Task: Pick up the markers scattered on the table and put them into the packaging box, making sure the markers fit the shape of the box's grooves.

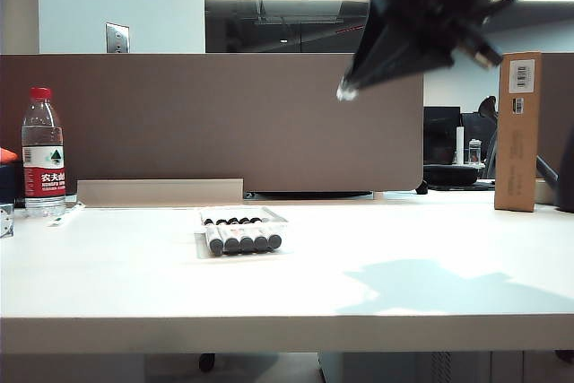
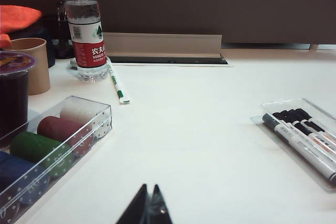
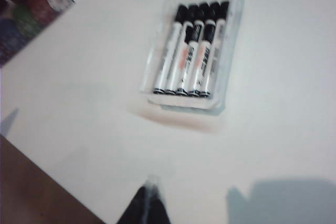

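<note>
Several white markers point(image 1: 240, 239) with black caps lie side by side in the grooves of the clear packaging box point(image 1: 269, 215) at the middle of the table point(image 1: 430, 239). The right wrist view looks down on those markers point(image 3: 190, 53) and the box point(image 3: 229, 45). My right gripper point(image 3: 150, 185) is shut and empty, and in the exterior view the right gripper point(image 1: 345, 91) hangs high above the table, right of the box. My left gripper point(image 2: 149, 188) is nearly shut and empty, low over the table, with the markers point(image 2: 304, 140) off to one side.
A water bottle point(image 1: 42, 154) stands at the back left, with a white-and-green pen point(image 2: 117, 81) lying beside the bottle point(image 2: 85, 30). A clear case of poker chips point(image 2: 55, 142) and a paper cup point(image 2: 34, 64) sit close to the left gripper. A tall brown cardboard box point(image 1: 517, 132) stands at the back right.
</note>
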Robot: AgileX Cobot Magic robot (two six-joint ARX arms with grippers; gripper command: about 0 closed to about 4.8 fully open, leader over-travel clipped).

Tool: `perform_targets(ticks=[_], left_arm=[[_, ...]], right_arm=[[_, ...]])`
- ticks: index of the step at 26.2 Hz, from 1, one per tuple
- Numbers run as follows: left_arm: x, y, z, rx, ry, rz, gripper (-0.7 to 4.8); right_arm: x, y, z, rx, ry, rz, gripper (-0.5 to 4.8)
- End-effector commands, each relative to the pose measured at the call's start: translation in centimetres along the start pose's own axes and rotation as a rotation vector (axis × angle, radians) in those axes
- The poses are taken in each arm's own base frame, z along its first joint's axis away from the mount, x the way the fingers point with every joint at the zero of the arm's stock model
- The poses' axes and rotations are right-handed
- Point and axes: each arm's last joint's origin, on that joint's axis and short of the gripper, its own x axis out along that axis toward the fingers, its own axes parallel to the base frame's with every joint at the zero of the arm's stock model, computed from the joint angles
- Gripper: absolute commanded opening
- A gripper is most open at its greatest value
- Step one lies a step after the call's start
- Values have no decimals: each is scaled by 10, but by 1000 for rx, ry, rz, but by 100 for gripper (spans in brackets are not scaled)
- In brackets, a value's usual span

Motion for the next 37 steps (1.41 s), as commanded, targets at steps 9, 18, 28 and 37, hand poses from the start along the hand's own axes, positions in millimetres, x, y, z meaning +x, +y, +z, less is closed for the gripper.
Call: perform_targets(ticks=[9,18,28,37], left_arm=[[0,0,3,2,-17,2,-5],[0,0,3,1,-16,2,-5],[0,0,2,1,-14,1,-5],[0,0,2,1,-14,1,-5]], right_arm=[[-92,1,18,-74,-396,-475,-8],[-137,-26,-6,5,-488,-600,-8],[-144,-72,-96,99,-541,-704,-8],[-131,-87,-141,32,-583,-631,-8]])
